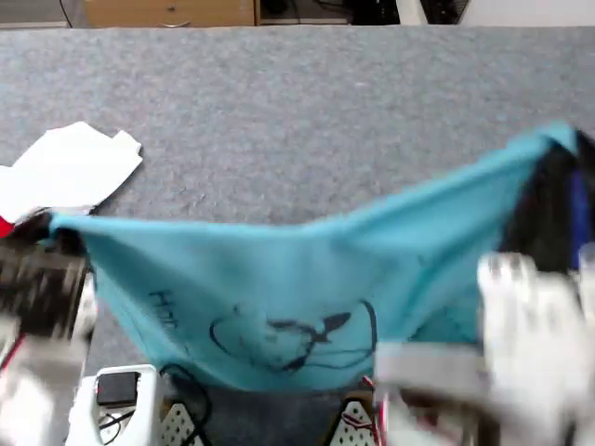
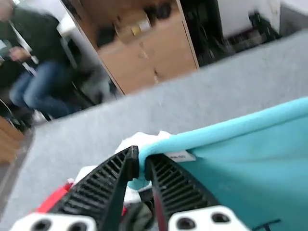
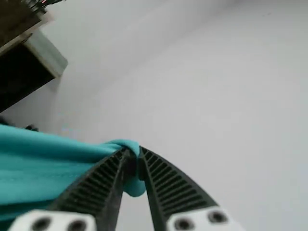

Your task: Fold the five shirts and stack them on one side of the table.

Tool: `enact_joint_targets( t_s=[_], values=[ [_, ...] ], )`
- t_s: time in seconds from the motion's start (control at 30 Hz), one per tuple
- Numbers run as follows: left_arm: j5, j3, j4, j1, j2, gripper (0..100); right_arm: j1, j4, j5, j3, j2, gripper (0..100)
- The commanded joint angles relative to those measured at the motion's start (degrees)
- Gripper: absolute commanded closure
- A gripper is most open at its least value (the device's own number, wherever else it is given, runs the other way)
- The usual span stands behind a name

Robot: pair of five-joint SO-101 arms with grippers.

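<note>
A turquoise shirt [image 1: 297,297] with a dark printed drawing hangs stretched in the air above the grey table [image 1: 307,121], held at two corners. My left gripper [image 1: 58,228] is shut on its left corner; the left wrist view shows the cloth [image 2: 240,154] pinched between the black ribbed fingers [image 2: 115,178]. At the far right my right gripper [image 1: 572,144] holds the other corner higher up. In the right wrist view its fingers [image 3: 106,180] clamp a bunched fold of turquoise cloth [image 3: 43,159]. A white shirt [image 1: 70,167] lies folded on the table's left side.
A red item [image 1: 5,226] peeks out at the left edge below the white shirt. The arm bases and cables [image 1: 121,400] sit along the near edge. Wooden cabinets [image 2: 149,48] stand beyond the table's far edge.
</note>
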Motion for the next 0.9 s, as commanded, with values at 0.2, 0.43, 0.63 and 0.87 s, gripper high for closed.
enact_joint_targets(
  t_s=[0.2, 0.43, 0.63, 0.87],
  values=[
    [-0.3, 40.5, -38.1, 0.0, 0.2, 98, -0.7, -31.5, -3.6, 44.6, 2.4, 99.6],
    [-0.8, 63.0, -71.2, 1.8, 1.0, 98, -2.6, -64.3, -3.3, 71.0, 2.5, 99.6],
    [-3.3, 64.4, -85.5, 4.9, 12.2, 98, -4.4, -82.2, -3.2, 78.3, 6.9, 99.6],
    [-3.3, 47.6, -88.2, 4.8, 34.1, 98, -3.6, -84.0, -3.2, 66.4, 19.9, 99.6]
  ],
)
